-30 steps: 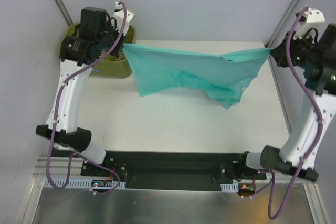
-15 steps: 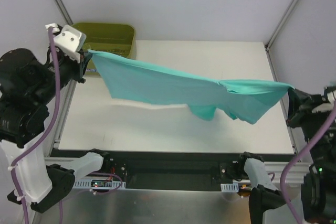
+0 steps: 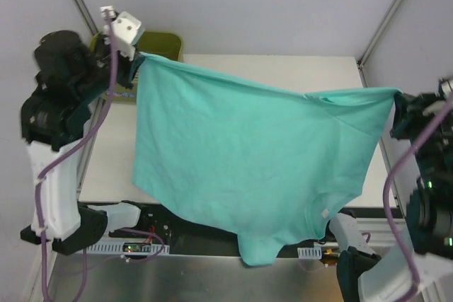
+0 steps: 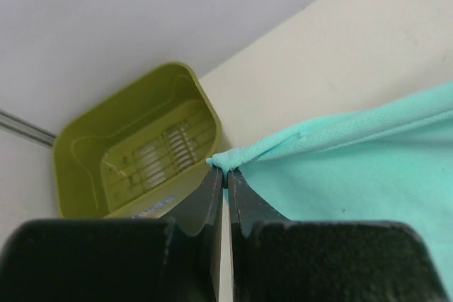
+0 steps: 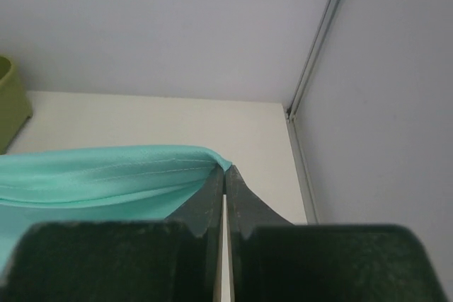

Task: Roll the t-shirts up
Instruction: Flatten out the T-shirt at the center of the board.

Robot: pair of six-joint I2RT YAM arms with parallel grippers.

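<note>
the left gripper is clamped shut on one corner of the teal t-shirt, its two black fingers pressed together with a small fold of hem poking out at the tips. the right gripper pinches the opposite corner the same way, jaws closed flat on the cloth edge. the t-shirt hangs spread between the two grippers, lifted off the bench. its top edge runs from one gripper to the other with a slight dip in the middle, and the rest drapes down over the near edge toward the arm bases. a small white label shows low on the cloth, on the right gripper's side. an olive tub sits just behind the left gripper at the bench's far corner
</note>
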